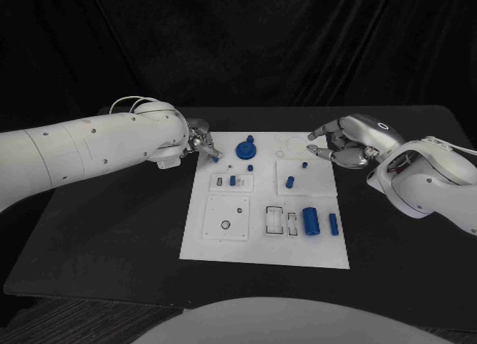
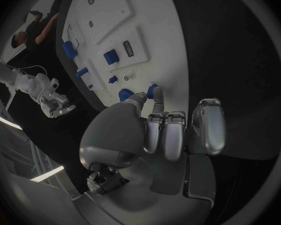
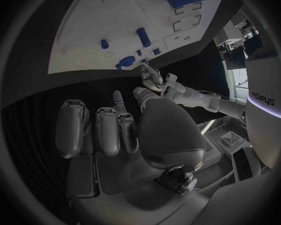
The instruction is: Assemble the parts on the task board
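Observation:
The white task board (image 1: 264, 240) lies mid-table with several blue parts on it: a round piece (image 1: 247, 149), a small block (image 1: 233, 180), a peg (image 1: 290, 181) and two cylinders (image 1: 311, 219) (image 1: 332, 224). My left hand (image 1: 200, 142) is at the board's far left corner and pinches a small blue part (image 2: 154, 91) between thumb and finger, just above the board's edge (image 2: 168, 60). My right hand (image 1: 345, 143) hovers at the far right corner with its fingers (image 3: 107, 130) curled. A slim tip (image 3: 118, 99) shows by its thumb; whether it is a held part is unclear.
The board has recessed slots and holes near its middle (image 1: 226, 215) and beside the cylinders (image 1: 275, 218). Black table (image 1: 104, 236) surrounds the board on all sides. In the right wrist view the left hand (image 3: 152, 76) shows across the board (image 3: 97, 30).

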You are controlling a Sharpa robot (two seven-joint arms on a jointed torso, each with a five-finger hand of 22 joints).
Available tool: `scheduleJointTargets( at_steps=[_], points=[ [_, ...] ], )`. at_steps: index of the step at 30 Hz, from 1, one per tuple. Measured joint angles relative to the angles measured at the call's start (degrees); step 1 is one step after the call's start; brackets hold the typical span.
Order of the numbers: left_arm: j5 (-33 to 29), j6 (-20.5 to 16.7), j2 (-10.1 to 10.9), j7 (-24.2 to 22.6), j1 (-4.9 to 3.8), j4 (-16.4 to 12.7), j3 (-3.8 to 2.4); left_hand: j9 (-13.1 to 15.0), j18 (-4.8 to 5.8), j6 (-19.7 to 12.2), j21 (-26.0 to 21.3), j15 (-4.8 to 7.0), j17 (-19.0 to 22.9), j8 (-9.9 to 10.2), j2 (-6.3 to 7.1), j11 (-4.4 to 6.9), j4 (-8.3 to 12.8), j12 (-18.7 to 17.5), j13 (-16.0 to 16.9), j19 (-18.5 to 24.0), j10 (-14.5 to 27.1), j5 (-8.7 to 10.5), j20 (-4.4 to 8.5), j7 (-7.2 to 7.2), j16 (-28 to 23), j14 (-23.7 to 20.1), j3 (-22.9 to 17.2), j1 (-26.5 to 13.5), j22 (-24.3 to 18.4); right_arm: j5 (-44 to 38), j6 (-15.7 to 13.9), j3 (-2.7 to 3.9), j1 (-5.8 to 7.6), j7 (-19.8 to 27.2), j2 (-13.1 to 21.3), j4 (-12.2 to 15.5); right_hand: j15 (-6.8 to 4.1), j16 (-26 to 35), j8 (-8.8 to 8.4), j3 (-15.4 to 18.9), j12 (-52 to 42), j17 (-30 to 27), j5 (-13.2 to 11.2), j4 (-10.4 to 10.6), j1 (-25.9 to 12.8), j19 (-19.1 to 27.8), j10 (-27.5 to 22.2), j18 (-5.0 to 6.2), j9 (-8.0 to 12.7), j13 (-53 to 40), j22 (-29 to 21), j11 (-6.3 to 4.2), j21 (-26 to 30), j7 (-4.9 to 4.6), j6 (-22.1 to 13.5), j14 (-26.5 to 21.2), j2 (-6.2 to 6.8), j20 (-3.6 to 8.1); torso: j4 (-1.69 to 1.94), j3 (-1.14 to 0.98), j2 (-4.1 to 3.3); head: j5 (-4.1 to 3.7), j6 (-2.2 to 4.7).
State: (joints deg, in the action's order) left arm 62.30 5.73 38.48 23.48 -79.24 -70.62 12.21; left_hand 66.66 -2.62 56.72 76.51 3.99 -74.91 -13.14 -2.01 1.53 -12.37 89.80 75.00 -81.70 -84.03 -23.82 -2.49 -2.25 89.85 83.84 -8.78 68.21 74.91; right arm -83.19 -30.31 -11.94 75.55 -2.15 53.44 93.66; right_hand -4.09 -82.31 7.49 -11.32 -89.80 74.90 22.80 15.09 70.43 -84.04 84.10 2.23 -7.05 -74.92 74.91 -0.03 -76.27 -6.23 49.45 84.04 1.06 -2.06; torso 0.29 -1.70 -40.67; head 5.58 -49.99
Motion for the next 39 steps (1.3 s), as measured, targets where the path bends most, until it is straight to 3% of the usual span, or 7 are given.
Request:
scheduleJointTargets(
  at_steps=[9,13,17,27,39],
  points=[
    [0.0,-0.38,0.11,-0.92,0.03,-0.15,-0.01,-0.06,0.0,0.78,0.0,0.0,0.0,-0.01,2.01,0.0,1.77,0.0,0.0,0.0,0.0,-2.66,0.0,0.47,0.0,0.0,-7.73,1.0,0.0,0.0,0.12,0.02,-0.01,-0.02,-0.02,-0.04,0.0,0.0,0.0,-0.16,0.0,0.0,0.01,-0.17,0.44,0.0,0.0,0.0,0.05,0.0,0.0,0.0,0.0,0.14,0.14,0.0,0.0,0.0,0.0,0.0,-0.04,0.02,0.0],
    [0.01,-0.88,0.59,-1.29,0.04,-0.61,-0.01,0.53,0.0,1.38,0.17,0.1,0.0,-0.84,4.38,0.16,2.88,0.0,0.0,0.0,0.16,-2.77,0.0,0.51,0.0,0.1,-13.23,-0.48,0.0,0.0,0.17,0.02,-0.02,-0.02,-0.03,-0.06,0.0,0.0,0.0,-0.41,0.0,0.0,0.4,-0.41,0.67,0.0,0.0,0.0,0.05,0.0,0.02,0.0,0.0,0.21,0.2,0.0,-0.23,0.0,0.01,0.0,-0.05,0.02,0.0],
    [0.01,-1.82,1.74,-1.43,0.04,-1.9,-0.01,0.88,0.0,1.55,0.23,0.21,0.0,-0.84,5.02,0.4,3.21,0.0,0.0,0.0,-0.02,-2.77,0.0,0.49,0.0,0.21,-15.36,-0.97,0.0,0.0,0.2,0.02,-0.03,-0.03,0.02,-0.06,0.0,0.0,0.0,-0.47,0.0,0.0,0.45,-0.47,0.97,0.0,0.0,0.0,0.05,0.01,0.04,0.0,0.0,0.2,0.2,0.0,0.06,0.0,0.01,0.0,-0.04,-0.09,-0.01],
    [-0.47,-6.14,7.23,-0.52,-0.22,-10.63,-0.01,1.0,0.0,1.78,0.48,0.21,0.0,-1.16,5.84,0.4,3.3,0.0,0.0,-0.22,-0.02,-2.77,0.22,0.51,0.0,0.21,-17.03,-1.8,0.0,0.0,0.26,0.0,-0.06,-0.1,0.24,-0.02,0.0,0.0,-0.24,-0.63,0.0,0.0,0.45,-0.63,0.96,0.0,0.0,0.0,0.04,0.01,0.04,0.0,0.0,0.2,0.2,0.0,0.06,0.0,-0.01,0.01,0.1,0.06,-0.01],
    [-1.22,-7.15,10.3,2.35,-0.38,-17.98,-0.01,1.02,0.0,2.07,0.47,0.21,0.0,-1.16,6.37,0.4,4.25,0.0,0.0,0.0,-0.02,-1.96,0.44,0.38,0.0,0.21,-18.76,-2.7,0.0,0.0,0.35,0.01,-0.34,-0.2,0.1,0.0,0.0,0.0,-0.23,-0.95,0.0,0.0,1.12,-0.95,1.44,0.0,0.0,0.0,0.1,0.01,0.03,0.0,0.0,0.0,0.4,0.0,0.08,0.0,0.03,-0.05,0.18,0.31,-0.01]
  ],
)
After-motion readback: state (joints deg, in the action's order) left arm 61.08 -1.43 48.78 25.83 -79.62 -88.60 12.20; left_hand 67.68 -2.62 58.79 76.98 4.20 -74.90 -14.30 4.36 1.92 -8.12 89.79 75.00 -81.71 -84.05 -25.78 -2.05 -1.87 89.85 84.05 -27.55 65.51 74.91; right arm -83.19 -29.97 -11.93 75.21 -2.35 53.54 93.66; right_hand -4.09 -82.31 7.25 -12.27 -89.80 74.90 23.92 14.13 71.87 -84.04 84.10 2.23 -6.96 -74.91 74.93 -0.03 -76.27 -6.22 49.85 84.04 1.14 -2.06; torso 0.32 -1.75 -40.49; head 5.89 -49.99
